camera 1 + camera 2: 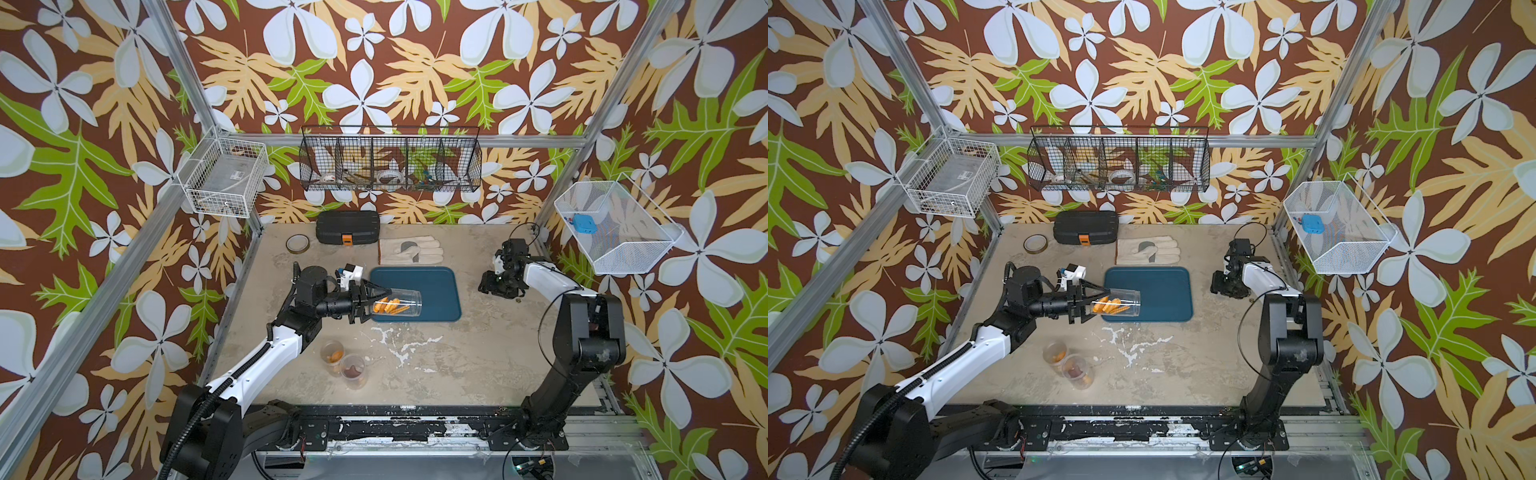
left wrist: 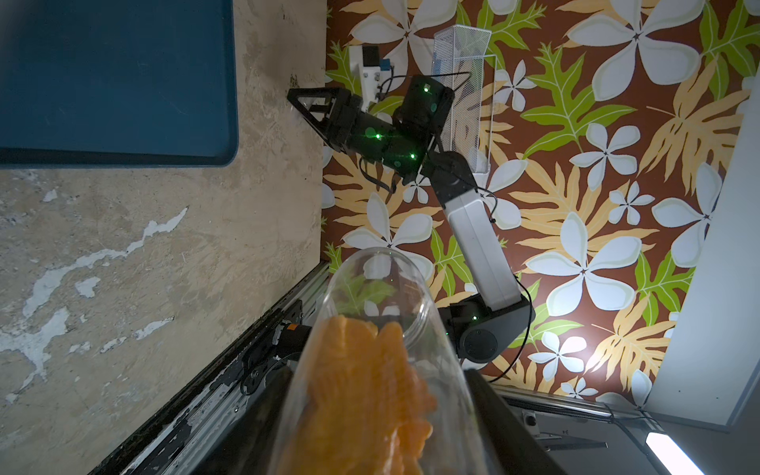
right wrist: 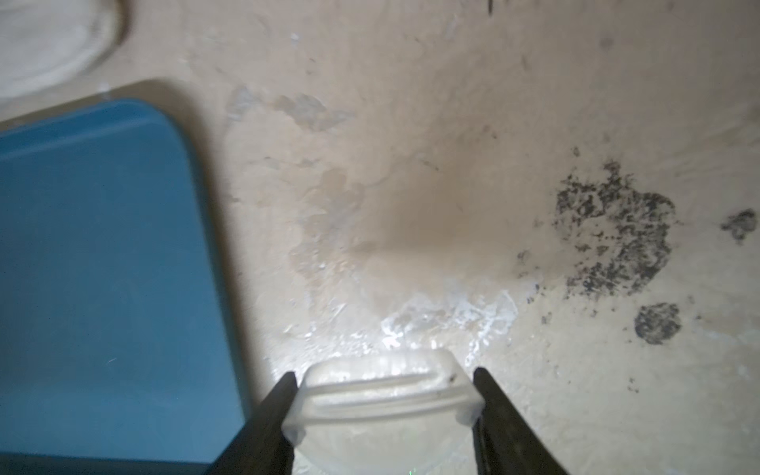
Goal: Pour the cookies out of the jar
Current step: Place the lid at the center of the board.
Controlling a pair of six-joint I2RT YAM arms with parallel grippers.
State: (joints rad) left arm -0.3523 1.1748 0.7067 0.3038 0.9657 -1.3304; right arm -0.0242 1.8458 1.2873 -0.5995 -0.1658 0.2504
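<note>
My left gripper (image 1: 380, 303) (image 1: 1100, 303) is shut on a clear plastic jar (image 1: 401, 302) (image 1: 1123, 301), held on its side over the near left part of the blue tray (image 1: 436, 299) (image 1: 1167, 291). Its open mouth points to the right. Orange cookies (image 1: 386, 306) (image 1: 1106, 306) lie inside, bunched towards the gripped end. In the left wrist view the cookies (image 2: 366, 390) fill the lower jar (image 2: 423, 304) between the dark fingers (image 2: 489, 395). My right gripper (image 1: 487, 287) (image 3: 384, 374) is low over the table right of the tray, opening around a whitish lid (image 3: 382, 395).
Two small clear cups (image 1: 332, 356) (image 1: 353, 370) with orange and brown pieces stand front left. A black case (image 1: 348, 232), a work glove (image 1: 409, 250) and a tape roll (image 1: 297, 243) lie along the back. Wire baskets (image 1: 390, 160) hang on the walls.
</note>
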